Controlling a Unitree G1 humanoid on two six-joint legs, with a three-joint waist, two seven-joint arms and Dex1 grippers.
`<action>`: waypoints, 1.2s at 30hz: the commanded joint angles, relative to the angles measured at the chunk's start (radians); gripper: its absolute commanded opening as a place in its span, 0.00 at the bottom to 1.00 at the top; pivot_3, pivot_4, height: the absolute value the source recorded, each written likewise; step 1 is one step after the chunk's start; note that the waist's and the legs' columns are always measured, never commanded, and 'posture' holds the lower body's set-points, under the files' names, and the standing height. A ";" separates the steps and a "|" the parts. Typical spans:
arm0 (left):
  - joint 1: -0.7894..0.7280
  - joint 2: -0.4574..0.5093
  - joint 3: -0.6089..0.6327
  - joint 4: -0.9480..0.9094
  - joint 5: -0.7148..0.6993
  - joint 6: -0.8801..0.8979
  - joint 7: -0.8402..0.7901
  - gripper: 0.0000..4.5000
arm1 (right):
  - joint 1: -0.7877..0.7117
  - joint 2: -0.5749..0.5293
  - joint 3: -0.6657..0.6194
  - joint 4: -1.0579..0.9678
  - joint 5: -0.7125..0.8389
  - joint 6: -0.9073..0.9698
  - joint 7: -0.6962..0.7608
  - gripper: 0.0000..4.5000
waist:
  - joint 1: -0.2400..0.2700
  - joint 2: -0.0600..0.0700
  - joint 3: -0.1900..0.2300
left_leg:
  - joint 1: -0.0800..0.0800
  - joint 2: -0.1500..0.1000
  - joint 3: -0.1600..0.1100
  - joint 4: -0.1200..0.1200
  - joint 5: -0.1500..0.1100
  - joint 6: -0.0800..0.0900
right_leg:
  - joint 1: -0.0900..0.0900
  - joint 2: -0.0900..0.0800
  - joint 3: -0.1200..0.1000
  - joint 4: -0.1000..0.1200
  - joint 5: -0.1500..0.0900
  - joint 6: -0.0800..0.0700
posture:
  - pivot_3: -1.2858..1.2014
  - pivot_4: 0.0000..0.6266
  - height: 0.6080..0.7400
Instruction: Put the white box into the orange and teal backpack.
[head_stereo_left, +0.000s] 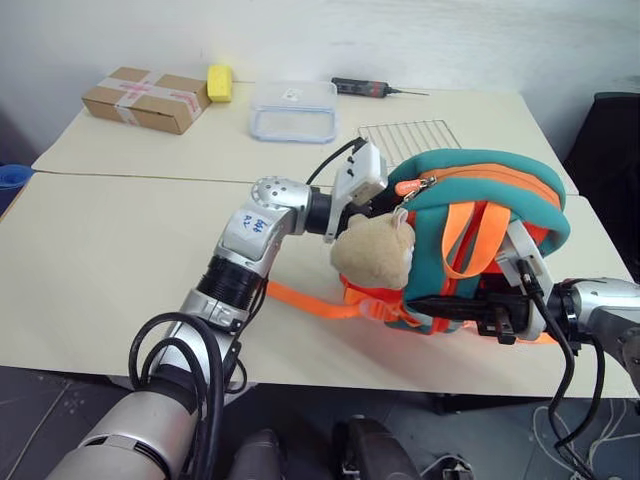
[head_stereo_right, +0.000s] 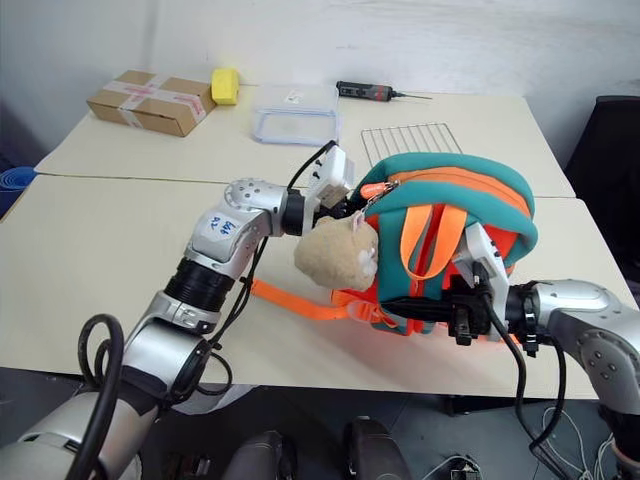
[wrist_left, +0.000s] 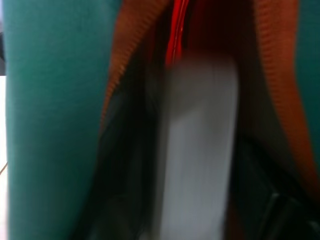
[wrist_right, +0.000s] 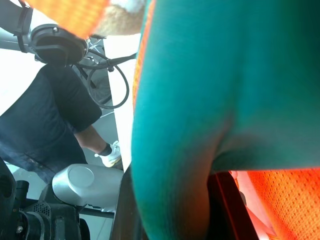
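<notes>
The orange and teal backpack (head_stereo_left: 480, 190) stands on the near table with its zipped mouth facing my left arm, and a tan plush toy (head_stereo_left: 372, 250) hangs at its front. My left wrist (head_stereo_left: 358, 178) is at that mouth, with the gripper hidden inside the bag. In the left wrist view the white box (wrist_left: 197, 150) sits upright inside, between teal and orange fabric. My right gripper (head_stereo_left: 425, 303) is shut on the backpack's lower teal edge from the right side.
On the far table lie a taped cardboard box (head_stereo_left: 145, 98), a yellow sponge (head_stereo_left: 219, 82), a clear container (head_stereo_left: 293, 110), a dark tool (head_stereo_left: 365, 88) and a wire rack (head_stereo_left: 408, 135). An orange strap (head_stereo_left: 310, 300) trails across the near table. A person's leg (wrist_right: 60, 115) stands beside the table.
</notes>
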 joint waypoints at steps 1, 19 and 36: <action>0.019 0.136 0.084 -0.102 -0.050 0.034 -0.065 0.81 | 0.000 0.002 -0.017 -0.023 0.014 -0.011 0.000 0.00 | -0.004 0.000 0.000 | 0.001 0.000 0.000 -0.001 0.000 -0.001 | 0.000 0.000 0.000 0.000 0.000 0.000 | 0.52 0.24 1.00; 0.087 0.256 0.066 -0.508 -0.317 0.411 0.006 0.99 | -0.044 0.018 0.001 -0.028 0.044 0.013 -0.016 0.00 | 0.001 0.001 0.000 | -0.001 -0.002 -0.007 0.002 0.000 0.000 | 0.004 -0.001 -0.001 -0.002 0.000 0.000 | 0.52 0.24 1.00; 0.025 0.286 0.086 -0.350 -0.242 0.312 0.039 0.32 | -0.015 0.031 -0.017 -0.031 0.040 -0.007 -0.030 0.00 | 0.007 0.001 0.000 | -0.001 -0.002 -0.008 0.001 0.001 -0.001 | 0.003 0.000 0.000 -0.002 0.000 0.000 | 0.52 0.24 1.00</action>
